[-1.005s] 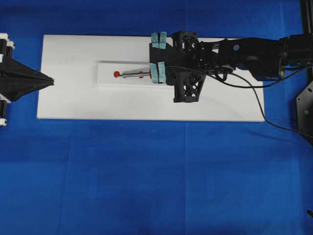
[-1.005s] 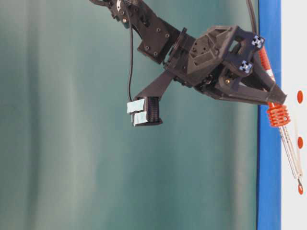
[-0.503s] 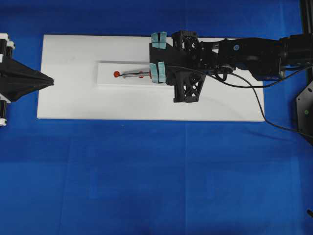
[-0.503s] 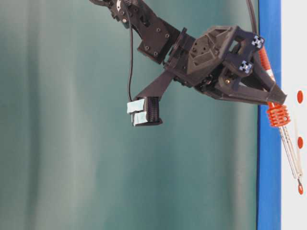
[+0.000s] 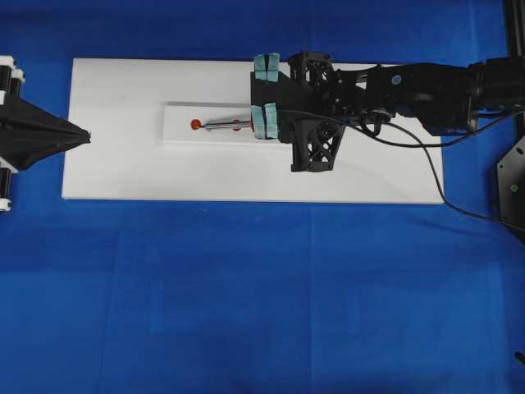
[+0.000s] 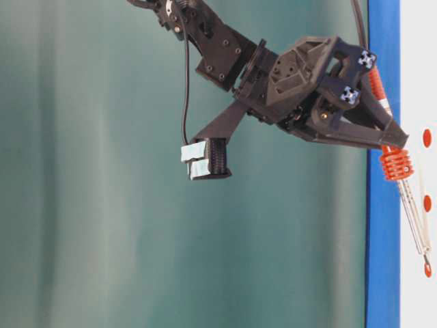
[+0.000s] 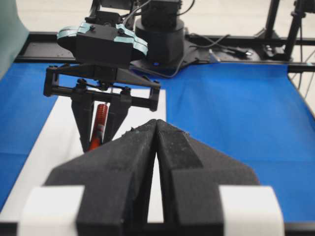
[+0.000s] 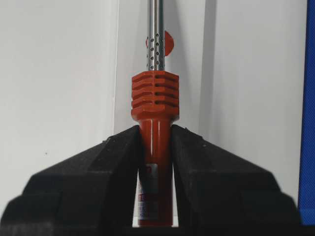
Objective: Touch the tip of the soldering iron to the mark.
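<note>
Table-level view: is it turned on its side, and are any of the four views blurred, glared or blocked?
Table-level view: rotated, the white board standing vertically at right, background a soft teal blur. Overhead view: even light, sharp, no glare. Left wrist view: the shut left gripper fills the lower frame, slightly soft. Right wrist view: the right gripper blocks the bottom; the soldering iron is sharp, its tip cropped off.

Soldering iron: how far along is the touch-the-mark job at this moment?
Done: the right pincer is shut on the soldering iron, gripping its orange handle. In hand: in the overhead view the shaft lies along the raised strip, tip at the red mark; the table-level view also shows tip meeting dot, though true contact cannot be confirmed. Left: little, perhaps only holding there. The left pincer sits shut, away.
</note>
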Controlling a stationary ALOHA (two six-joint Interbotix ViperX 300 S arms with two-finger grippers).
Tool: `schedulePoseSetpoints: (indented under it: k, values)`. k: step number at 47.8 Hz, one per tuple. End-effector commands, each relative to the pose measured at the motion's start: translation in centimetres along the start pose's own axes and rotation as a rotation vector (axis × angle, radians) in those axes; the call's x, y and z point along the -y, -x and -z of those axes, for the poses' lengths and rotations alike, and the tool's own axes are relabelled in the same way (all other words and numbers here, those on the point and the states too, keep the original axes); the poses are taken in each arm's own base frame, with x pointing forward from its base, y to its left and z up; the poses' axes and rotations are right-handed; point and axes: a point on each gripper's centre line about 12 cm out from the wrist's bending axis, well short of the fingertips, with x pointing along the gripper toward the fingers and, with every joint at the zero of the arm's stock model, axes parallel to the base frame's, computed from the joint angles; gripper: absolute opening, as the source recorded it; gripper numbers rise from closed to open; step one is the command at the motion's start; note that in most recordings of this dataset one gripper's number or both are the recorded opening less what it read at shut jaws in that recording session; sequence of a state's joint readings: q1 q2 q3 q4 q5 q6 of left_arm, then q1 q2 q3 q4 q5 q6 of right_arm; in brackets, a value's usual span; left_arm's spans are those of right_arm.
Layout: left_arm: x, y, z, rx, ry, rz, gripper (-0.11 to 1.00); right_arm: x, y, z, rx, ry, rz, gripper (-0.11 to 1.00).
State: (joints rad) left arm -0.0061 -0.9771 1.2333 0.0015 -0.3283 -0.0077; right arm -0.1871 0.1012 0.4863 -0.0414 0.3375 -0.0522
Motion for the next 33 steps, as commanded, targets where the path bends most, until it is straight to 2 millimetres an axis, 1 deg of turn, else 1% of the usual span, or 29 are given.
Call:
schedulePoseSetpoints:
  k: [1,8,11,22,27,33]
  values:
    - [0.0,-0.2,-0.4,0.015,0.002,0.002,0.00,0.2,0.7,-1.2,0.038,-0.008,0.004,0.06]
    - [0.0,-0.2,-0.4,0.012,0.002,0.002,0.00,0.3,1.1,-1.3,0.032,-0.009,0.005,0.06]
    - [0.0,-0.2,-0.4,0.014,0.002,0.002,0.00,0.5,2.0,-1.7,0.038,-0.012,0.008,0.06]
    - [0.0,-0.2,-0.3,0.011,0.003,0.002,0.00,0.7,6.3,-3.4,0.100,-0.011,0.018,0.06]
    - [0.0,-0.2,-0.3,0.011,0.005,0.002,0.00,0.8,7.6,-3.7,0.103,-0.009,0.021,0.06]
    - [0.0,-0.2,-0.3,0.011,0.006,0.002,0.00,0.8,8.4,-3.9,0.110,-0.008,0.023,0.06]
